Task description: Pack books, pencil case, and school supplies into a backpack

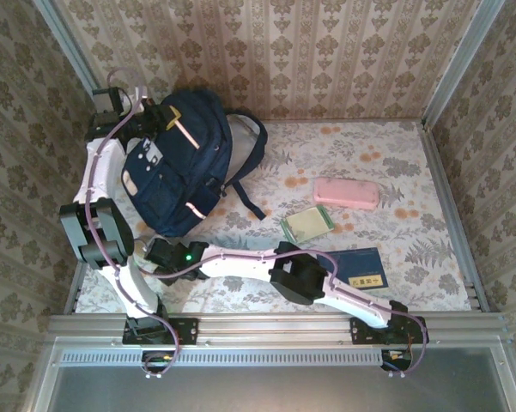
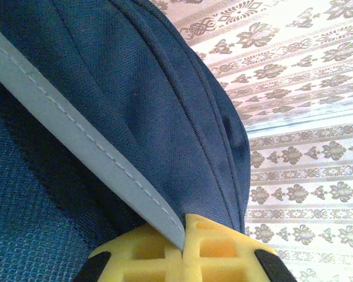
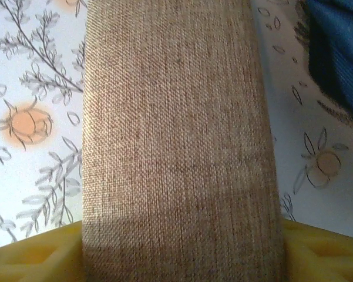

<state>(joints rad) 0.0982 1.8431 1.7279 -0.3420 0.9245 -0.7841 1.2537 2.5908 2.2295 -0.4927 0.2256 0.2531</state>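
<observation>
The navy backpack [image 1: 185,163] lies at the back left of the table. My left gripper [image 1: 160,116] is at its top, shut on the grey-lined rim [image 2: 76,135] of its opening; the yellow fingertips [image 2: 223,249] pinch that edge. My right gripper [image 1: 154,251] reaches across to the backpack's near end. Its jaws press both sides of a wide brown woven-cloth band [image 3: 176,141] that runs away over the floral cloth; I cannot tell what it belongs to. The pink pencil case [image 1: 346,193], the green-and-white pad [image 1: 307,225] and a navy book with a yellow label [image 1: 361,273] lie to the right.
Patterned walls [image 1: 266,51] close in the table at the back and both sides. The backpack's shoulder straps [image 1: 245,184] trail to its right. My right arm [image 1: 258,262] lies low across the front of the table, partly over the navy book.
</observation>
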